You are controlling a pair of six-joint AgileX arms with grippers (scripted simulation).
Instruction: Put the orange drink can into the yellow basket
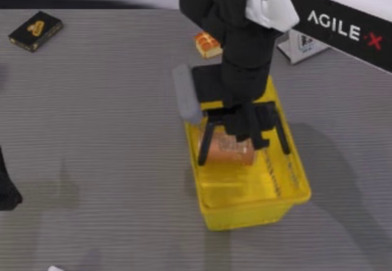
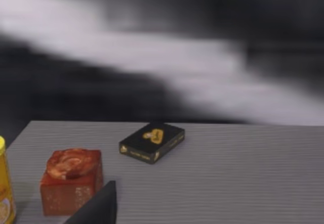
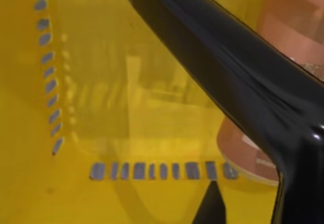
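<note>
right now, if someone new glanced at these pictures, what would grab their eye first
The bright yellow basket right of the table's centre stands out first, with the right gripper reaching down into it from above. Next is the orange drink can inside the basket at that gripper. The left arm sits idle at the table's left edge.

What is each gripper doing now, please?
Left gripper: at the table's left edge; state cannot be told.
Right gripper: inside the basket, at the can; whether it grips the can cannot be told.
</note>
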